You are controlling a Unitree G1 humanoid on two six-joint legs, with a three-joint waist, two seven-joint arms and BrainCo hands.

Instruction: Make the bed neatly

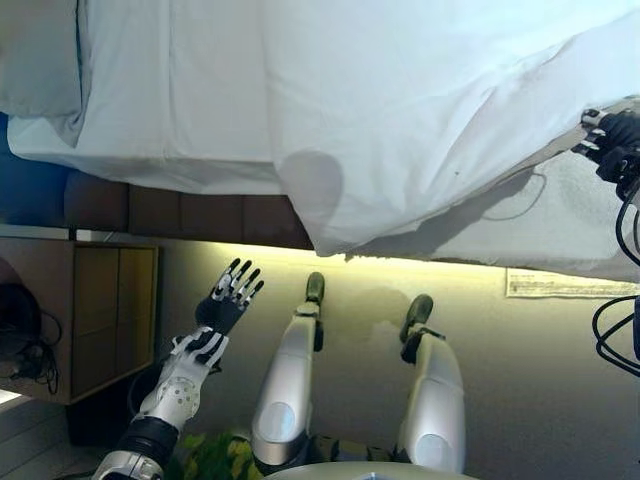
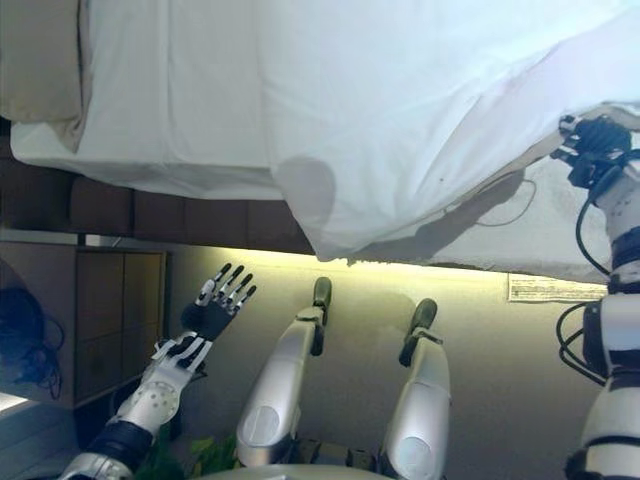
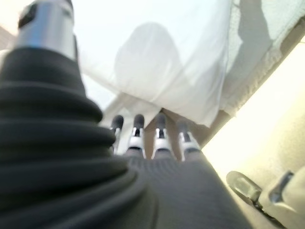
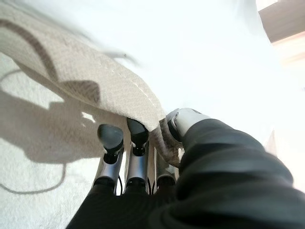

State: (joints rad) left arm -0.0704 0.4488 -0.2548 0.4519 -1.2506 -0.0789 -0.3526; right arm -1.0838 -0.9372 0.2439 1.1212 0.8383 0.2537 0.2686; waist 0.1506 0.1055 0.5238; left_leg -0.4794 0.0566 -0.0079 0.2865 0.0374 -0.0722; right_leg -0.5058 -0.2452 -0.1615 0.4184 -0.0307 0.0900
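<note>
A white duvet point(image 1: 400, 120) covers the bed, and one corner hangs down over the near side. Where it is lifted at the right, the textured mattress cover point(image 1: 560, 220) shows. My right hand point(image 1: 615, 145) is at the duvet's right edge. In the right wrist view its fingers point(image 4: 136, 138) lie under the beige hem point(image 4: 95, 81) and the thumb presses on top, pinching the cloth. My left hand point(image 1: 222, 308) hovers open over the floor below the bed's side, touching nothing. Its straight fingers point(image 3: 147, 138) point toward the hanging duvet corner point(image 3: 157, 62).
A grey pillow point(image 1: 40, 60) lies at the bed's left end. The dark brown bed frame point(image 1: 200, 212) runs under the mattress. A wooden nightstand point(image 1: 100, 320) stands at the left, close to my left arm. A printed sheet point(image 1: 565, 283) lies on the floor at the right.
</note>
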